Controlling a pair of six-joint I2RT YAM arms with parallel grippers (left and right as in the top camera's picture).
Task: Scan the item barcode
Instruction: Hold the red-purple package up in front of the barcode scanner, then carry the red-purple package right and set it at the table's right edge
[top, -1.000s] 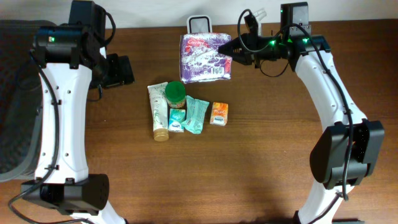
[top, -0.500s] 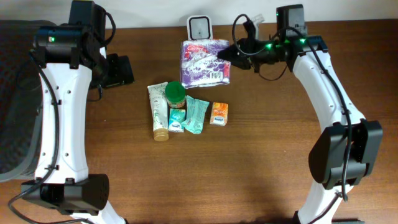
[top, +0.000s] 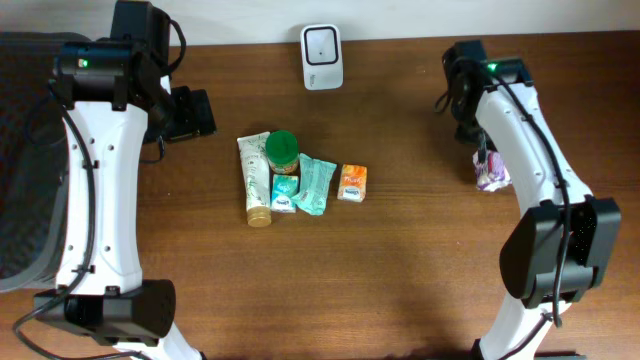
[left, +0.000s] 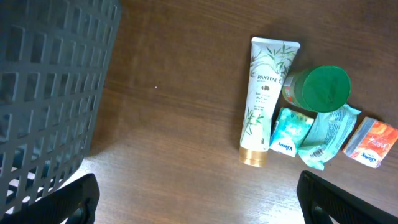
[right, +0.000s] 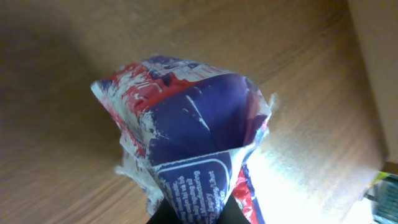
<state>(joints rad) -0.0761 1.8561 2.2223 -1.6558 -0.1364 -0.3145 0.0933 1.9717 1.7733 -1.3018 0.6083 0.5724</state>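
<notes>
Purple, red and white plastic pack (right: 199, 143), crumpled, pinched at one edge by right claw (right: 189, 214). Claw clamped tight on the wrapper, with only a dark sliver of it visible at the bottom of the wrist view. Hung from that grip over bare wood at the right side of the table (top: 420, 280); contact with the wood not determinable.

Change of position: a second ago held up directly in front of the white scanner (top: 322, 43) at the back edge, covering it. Half a second ago drawn slightly off it. Now swung well apart to the right, close beside the right arm. Scanner face fully uncovered again.

Judgement: presentation of this pack to the scanner likely not finished. Carry towards a put-down spot on the right probably under way. Release not yet made. Successful read or not: nothing on show to tell.

Idle partner: left claw (left: 199, 202), spread wide and empty, parked high at the left beside grey mesh basket (left: 50, 81). Same place and same spread as a second ago.

Remaining stock, centre of table, unmoved and bunched close:
- Pantene tube (top: 256, 180)
- green-lidded jar (top: 282, 148)
- small teal box (top: 285, 190)
- teal sachet (top: 316, 185)
- orange pack (top: 352, 183)

All apparently awaiting a turn at the scanner.
</notes>
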